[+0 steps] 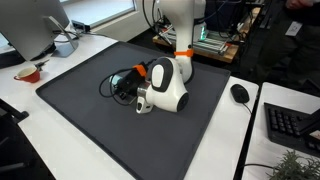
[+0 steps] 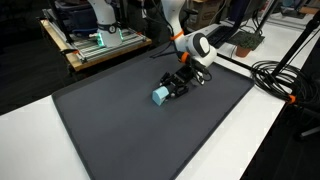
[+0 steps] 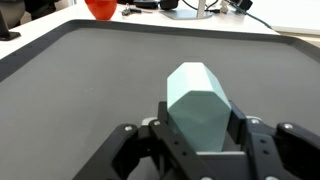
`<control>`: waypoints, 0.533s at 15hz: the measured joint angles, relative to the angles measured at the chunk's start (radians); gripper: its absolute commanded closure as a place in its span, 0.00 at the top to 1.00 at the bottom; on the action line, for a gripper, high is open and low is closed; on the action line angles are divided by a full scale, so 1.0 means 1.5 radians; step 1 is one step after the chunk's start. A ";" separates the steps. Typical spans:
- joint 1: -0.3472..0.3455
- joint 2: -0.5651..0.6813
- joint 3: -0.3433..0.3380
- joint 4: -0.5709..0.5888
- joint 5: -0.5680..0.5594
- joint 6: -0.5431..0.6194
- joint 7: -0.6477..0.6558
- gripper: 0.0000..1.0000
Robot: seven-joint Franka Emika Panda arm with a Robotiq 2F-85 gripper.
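Note:
A pale teal block with a faceted, hexagon-like end (image 3: 201, 105) sits between my gripper's (image 3: 199, 128) two black fingers in the wrist view, and the fingers press on both its sides. In an exterior view the same block (image 2: 160, 95) lies low on the dark grey mat (image 2: 120, 120) with my gripper (image 2: 173, 88) around it. In an exterior view my black fingers mostly hide the block, and my gripper (image 1: 128, 88) is down at the mat (image 1: 90, 110).
A red cup (image 1: 28, 72) and a monitor (image 1: 30, 25) stand on the white table beside the mat. A black mouse (image 1: 239, 93) and keyboard (image 1: 292, 125) lie on the opposite side. Thick black cables (image 2: 285, 80) run along the table edge.

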 measured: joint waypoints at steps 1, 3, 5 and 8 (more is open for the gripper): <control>0.000 0.000 0.000 0.000 0.000 0.000 0.000 0.31; 0.000 0.000 0.001 0.000 0.001 -0.001 0.001 0.31; 0.000 0.000 0.002 0.000 0.003 -0.005 0.007 0.31; 0.001 -0.006 0.009 -0.005 0.006 -0.014 0.024 0.31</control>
